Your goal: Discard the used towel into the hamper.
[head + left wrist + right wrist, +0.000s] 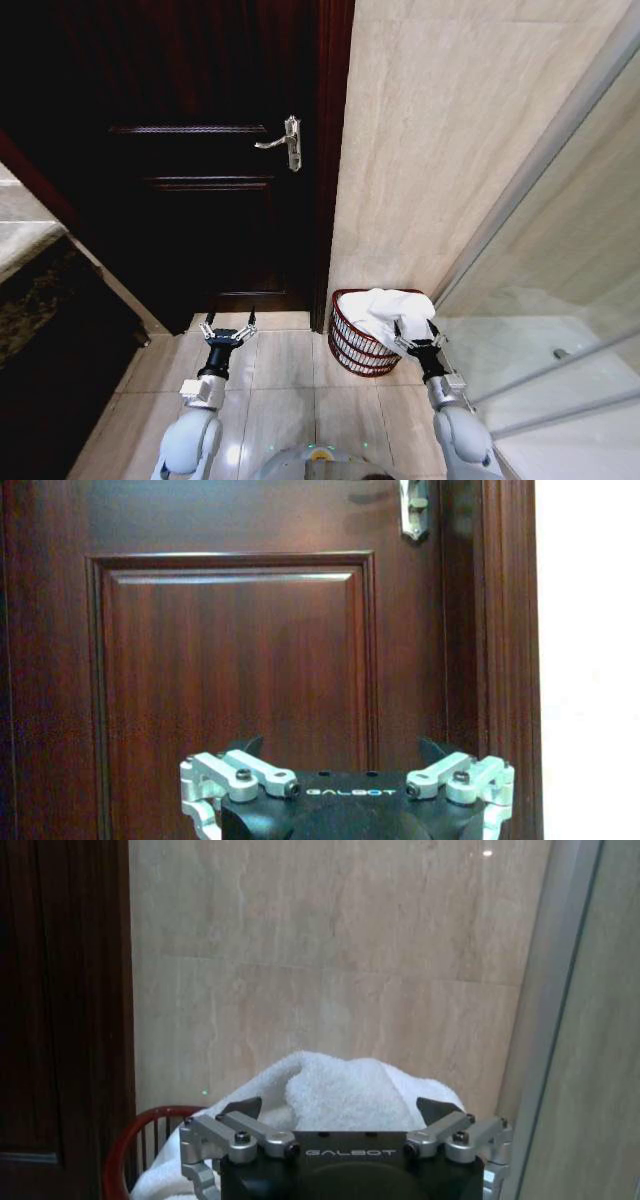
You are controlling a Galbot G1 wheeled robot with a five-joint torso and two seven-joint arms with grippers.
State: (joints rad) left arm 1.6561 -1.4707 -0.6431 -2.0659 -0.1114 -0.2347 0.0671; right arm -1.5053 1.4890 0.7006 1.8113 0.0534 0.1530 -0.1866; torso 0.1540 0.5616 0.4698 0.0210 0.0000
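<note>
The hamper (352, 350), a round reddish-brown wire basket, stands on the tiled floor in the corner between the door frame and the beige wall. A white towel (385, 305) is heaped in its top and spills over the rim. My right gripper (417, 333) is open at the hamper's near right edge, its fingers on either side of the towel's edge. In the right wrist view the towel (330, 1080) bulges just beyond the open gripper (338, 1104), with the hamper's red rim (130, 1140) beside it. My left gripper (230, 326) hangs open above the floor, facing the door (240, 667).
A dark wooden door (200, 150) with a metal handle (288, 143) is shut straight ahead. A glass shower partition (560, 300) runs along the right. A dark cabinet (50, 340) stands at the left. Beige floor tiles (285, 370) lie between the arms.
</note>
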